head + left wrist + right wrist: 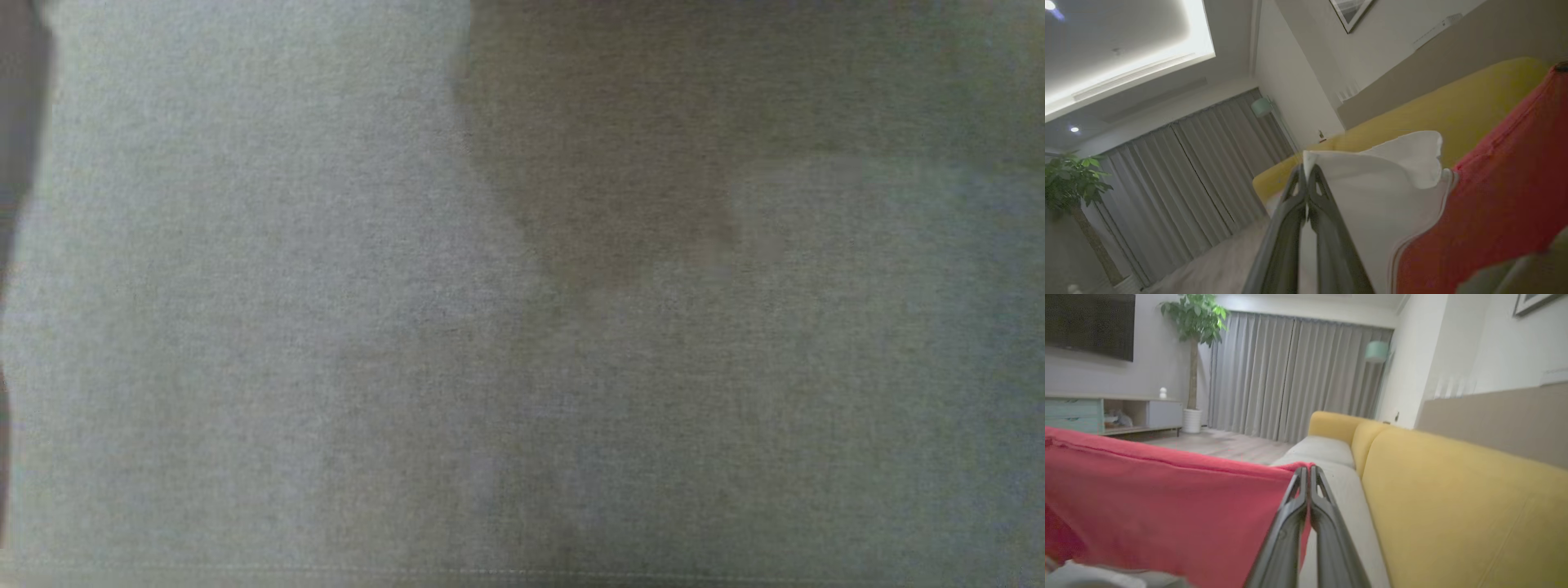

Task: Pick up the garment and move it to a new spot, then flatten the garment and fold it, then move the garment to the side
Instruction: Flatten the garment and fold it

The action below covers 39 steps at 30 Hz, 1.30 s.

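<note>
Inspector: Which step was judged to be in hand?

Technician: The first one, the lift and carry. The garment (1494, 196) was held up off the yellow sofa (1453, 506), spread between the two arms. No flattening or folding was judged to have been done.

Inspector: How were the tools found?

Technician: The left gripper (1306, 179) was clamped on the white sleeve (1384, 192), with the cloth pinched at its fingertips. The right gripper (1306, 475) was pinched on a red edge of the body (corner or hem, it could not be told which). No gap was seen between either pair of jaws.

Inspector: Where was the garment to be set?

Technician: That could not be settled. A grey seat cushion (1327, 451) was seen beyond the right gripper, and blurred grey fabric (245, 327) was seen in the head view.

Inspector: What was called for by the next move?

Technician: Both arms would have to be lowered together with the span held taut, so that the cloth could be laid without bunching. Release was to be withheld until the cloth was borne by the cushion.
</note>
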Tool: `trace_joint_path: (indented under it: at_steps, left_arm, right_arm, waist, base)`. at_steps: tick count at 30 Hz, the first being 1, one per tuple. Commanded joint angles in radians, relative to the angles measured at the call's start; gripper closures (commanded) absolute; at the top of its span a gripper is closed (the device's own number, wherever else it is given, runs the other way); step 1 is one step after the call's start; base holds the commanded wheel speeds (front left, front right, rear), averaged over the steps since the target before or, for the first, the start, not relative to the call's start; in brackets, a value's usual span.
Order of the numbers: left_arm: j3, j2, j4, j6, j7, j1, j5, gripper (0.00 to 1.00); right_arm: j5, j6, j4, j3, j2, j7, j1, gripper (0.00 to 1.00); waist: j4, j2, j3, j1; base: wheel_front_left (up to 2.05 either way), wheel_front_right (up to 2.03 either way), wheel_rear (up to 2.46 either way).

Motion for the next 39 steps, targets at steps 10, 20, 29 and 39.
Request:
trace_joint_path:
  at_steps: [10,20,29,39]
  left_arm:
    - [0.019,0.185,-0.357,0.047,-0.003,0.622,-0.051,1.00]
    - [-0.060,0.312,-0.623,0.148,0.063,1.161,-0.091,1.00]
    - [-0.108,0.339,-0.783,0.210,0.139,1.386,-0.156,1.00]
    - [-0.095,0.272,-0.690,0.159,0.123,1.140,-0.100,1.00]
  right_arm:
    - [0.126,0.007,-0.118,-0.015,-0.048,-0.013,0.483,1.00]
    - [0.097,0.007,-0.310,-0.162,-0.022,-0.014,0.993,1.00]
    - [0.050,0.007,-0.430,-0.239,0.021,0.005,1.283,1.00]
    - [0.048,0.007,-0.399,-0.235,0.067,0.055,1.147,1.00]
  waist:
    - [0.021,0.0000,-0.096,-0.0002]
    - [-0.001,0.0000,-0.263,-0.0002]
    - [-0.024,0.0000,-0.287,-0.0002]
    - [-0.045,0.0000,-0.172,-0.0002]
  base:
    - [0.00,0.00,0.00]
    - [0.00,0.00,0.00]
    - [0.00,0.00,0.00]
    - [0.00,0.00,0.00]
